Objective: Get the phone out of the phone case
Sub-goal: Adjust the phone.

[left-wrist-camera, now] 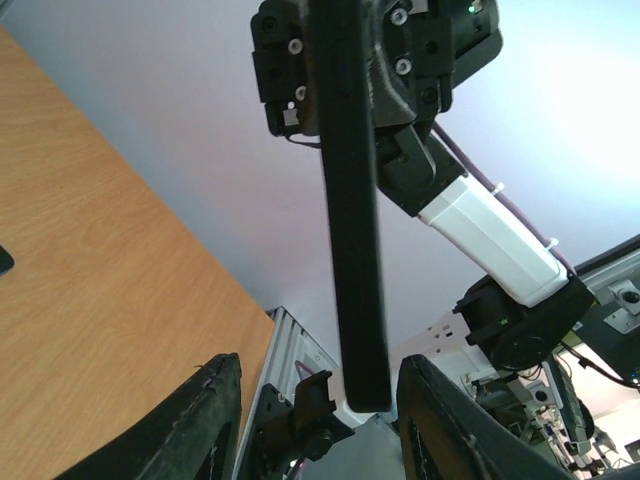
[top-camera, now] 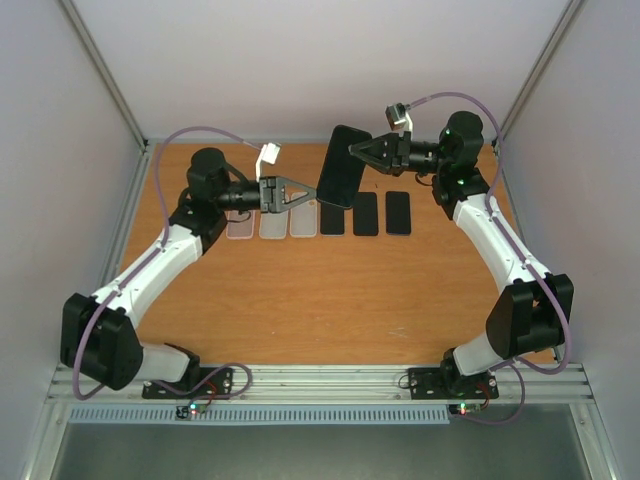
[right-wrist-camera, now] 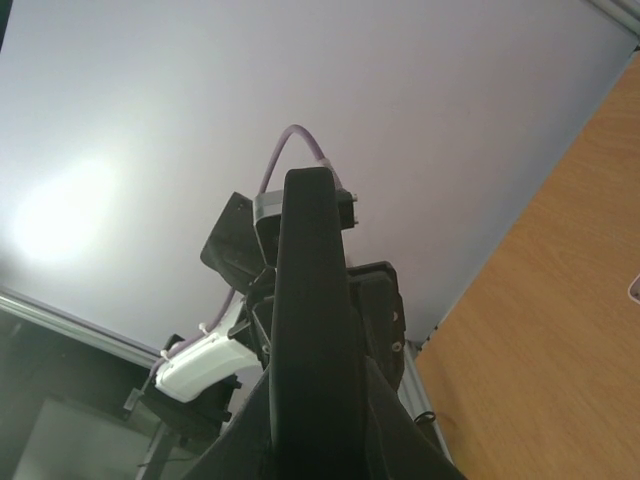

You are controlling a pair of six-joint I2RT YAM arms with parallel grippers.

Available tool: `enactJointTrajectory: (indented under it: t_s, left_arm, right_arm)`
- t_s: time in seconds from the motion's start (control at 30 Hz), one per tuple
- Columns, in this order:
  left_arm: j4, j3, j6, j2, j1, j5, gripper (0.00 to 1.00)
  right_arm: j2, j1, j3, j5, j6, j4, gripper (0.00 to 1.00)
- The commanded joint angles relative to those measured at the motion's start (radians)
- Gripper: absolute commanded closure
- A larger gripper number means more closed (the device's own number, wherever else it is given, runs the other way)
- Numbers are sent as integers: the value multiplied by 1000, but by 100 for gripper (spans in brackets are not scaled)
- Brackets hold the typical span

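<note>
A black phone [top-camera: 342, 165] hangs in the air above the back of the table, tilted, with my right gripper [top-camera: 355, 150] shut on its upper end. I cannot tell the phone case apart from the phone. In the right wrist view the phone [right-wrist-camera: 310, 300] shows edge-on, rising from between the shut fingers of the right gripper [right-wrist-camera: 320, 400]. My left gripper [top-camera: 312, 195] reaches in from the left. In its wrist view the left gripper [left-wrist-camera: 318, 362] stands open, and the phone's [left-wrist-camera: 355, 200] free end sits between the fingers with a gap on each side.
On the wooden table [top-camera: 300, 300] below the phone lies a row of flat items: three clear cases [top-camera: 272, 225] on the left and three black slabs [top-camera: 365, 213] on the right. Grey walls enclose the back and sides.
</note>
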Motion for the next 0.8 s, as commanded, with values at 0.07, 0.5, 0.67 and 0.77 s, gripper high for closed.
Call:
enactJointTrajectory:
  t_s: [0.07,0.5,0.67,0.77]
  left_arm:
    - [-76,42,91,26,-21,-28,58]
    - [-8,-20,21,48,10,-55,63]
    - [9,-32,2,47,19,-56,63]
    - [18,-42,-6,47,21,-59,63]
  right_arm:
    - [-23,5,7,-9,15,50,99]
    - [-34,5,20,-11,103,123,99]
    - [-32,4,20,-10,138,161,99]
    - [-33,5,22,-8,153,179,99]
